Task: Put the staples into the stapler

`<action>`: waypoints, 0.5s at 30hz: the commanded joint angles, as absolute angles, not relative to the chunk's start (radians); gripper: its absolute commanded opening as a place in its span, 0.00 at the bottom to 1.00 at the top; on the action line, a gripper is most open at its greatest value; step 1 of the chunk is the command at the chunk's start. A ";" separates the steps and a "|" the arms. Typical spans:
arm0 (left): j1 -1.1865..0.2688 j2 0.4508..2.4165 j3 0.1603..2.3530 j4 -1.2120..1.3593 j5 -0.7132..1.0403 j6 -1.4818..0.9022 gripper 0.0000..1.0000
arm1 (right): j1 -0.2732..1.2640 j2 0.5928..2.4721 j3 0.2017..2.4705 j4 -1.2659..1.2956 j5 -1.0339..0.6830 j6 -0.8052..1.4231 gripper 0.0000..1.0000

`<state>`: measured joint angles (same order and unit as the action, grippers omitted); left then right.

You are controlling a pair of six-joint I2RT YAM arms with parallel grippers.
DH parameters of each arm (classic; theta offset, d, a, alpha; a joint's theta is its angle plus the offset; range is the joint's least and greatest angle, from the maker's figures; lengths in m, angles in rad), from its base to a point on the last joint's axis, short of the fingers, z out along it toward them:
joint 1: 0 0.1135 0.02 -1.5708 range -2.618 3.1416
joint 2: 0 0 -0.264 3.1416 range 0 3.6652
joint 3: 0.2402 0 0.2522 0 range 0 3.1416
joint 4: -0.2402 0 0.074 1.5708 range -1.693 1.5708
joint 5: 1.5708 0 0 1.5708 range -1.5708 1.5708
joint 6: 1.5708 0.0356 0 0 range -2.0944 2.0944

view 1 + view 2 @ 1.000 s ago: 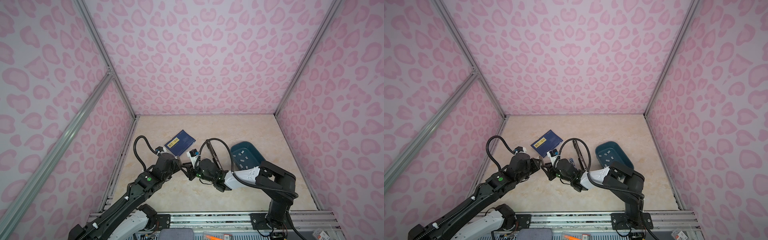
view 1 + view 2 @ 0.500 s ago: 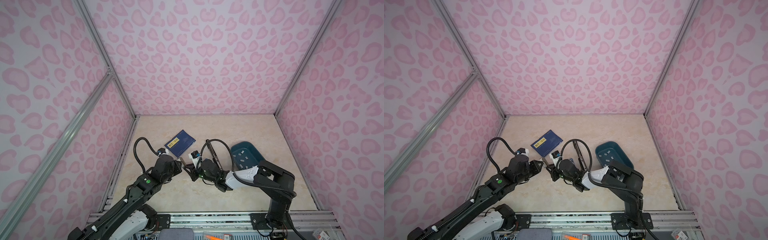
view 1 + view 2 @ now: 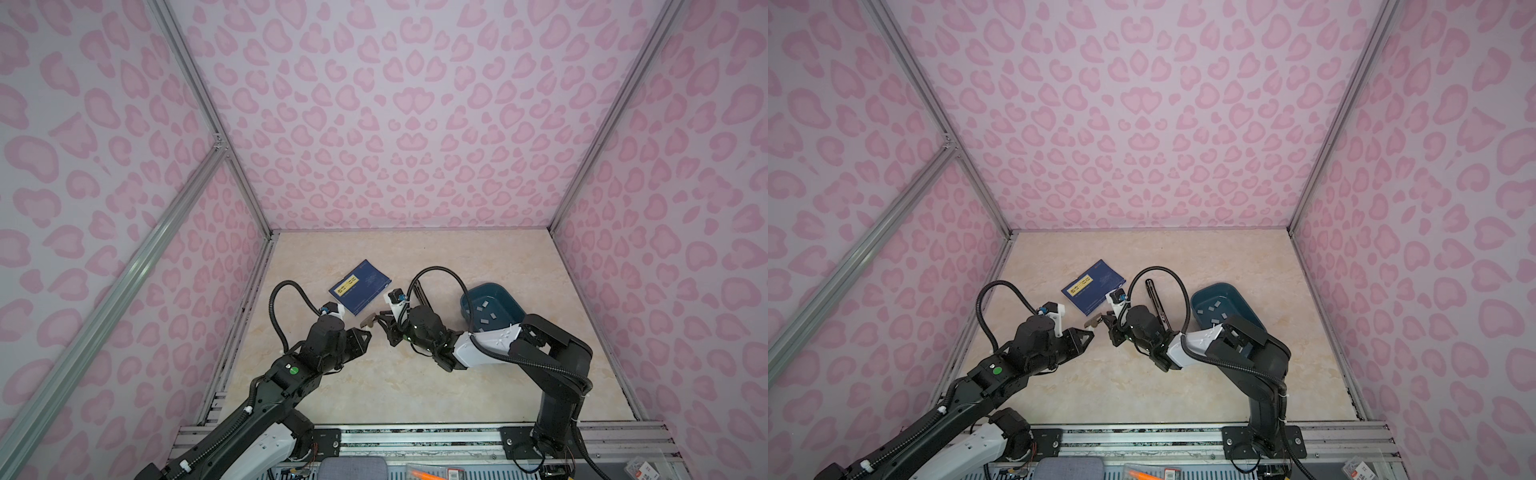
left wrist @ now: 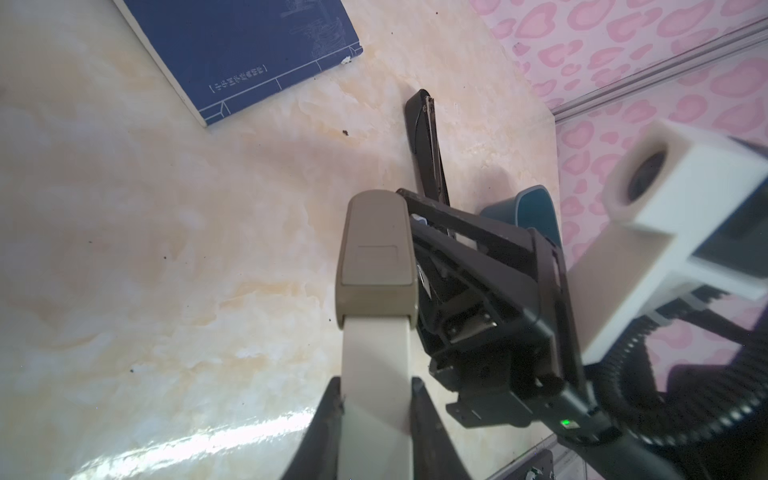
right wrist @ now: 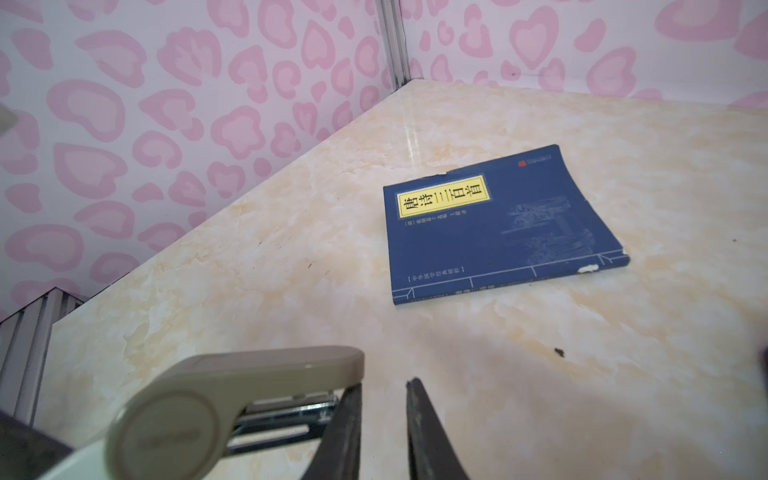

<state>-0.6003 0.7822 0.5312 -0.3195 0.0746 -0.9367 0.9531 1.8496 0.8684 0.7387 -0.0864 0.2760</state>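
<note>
A beige stapler is clamped between the jaws of my shut left gripper, low over the table left of centre. Its brownish head points toward my right gripper. In the right wrist view the stapler lies against the outer side of one finger. The right gripper has its jaws a narrow gap apart with only table showing between them. The staples are small grey strips lying in a teal tray on the right, also seen as staples in both top views.
A blue book with a yellow label lies flat behind the grippers. A long black stapler-like object with a metal rail rests on the table between the book and the tray. Pink patterned walls close in three sides.
The right gripper's jaws have narrowed and it has drawn slightly away from the left gripper. The left gripper still holds the stapler, shifted a little.
</note>
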 commanded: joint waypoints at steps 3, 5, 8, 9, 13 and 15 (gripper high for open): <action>-0.601 0.796 0.519 -0.291 0.149 -0.916 0.03 | 0.940 1.842 0.898 0.746 -0.138 0.239 0.22; -0.601 0.806 0.513 -0.274 0.163 -0.920 0.03 | 0.940 1.838 0.897 0.748 -0.155 0.241 0.22; -0.601 0.827 0.508 -0.239 0.184 -0.925 0.03 | 0.942 1.835 0.884 0.769 -0.180 0.254 0.23; -0.601 0.835 0.510 -0.231 0.191 -0.925 0.03 | 0.945 1.831 0.876 0.780 -0.190 0.254 0.23; -0.599 0.854 0.546 -0.253 0.179 -0.916 0.03 | 0.950 1.797 0.837 0.782 -0.176 0.243 0.24; -0.593 0.858 0.577 -0.283 0.166 -0.906 0.03 | 0.949 1.759 0.794 0.780 -0.140 0.222 0.27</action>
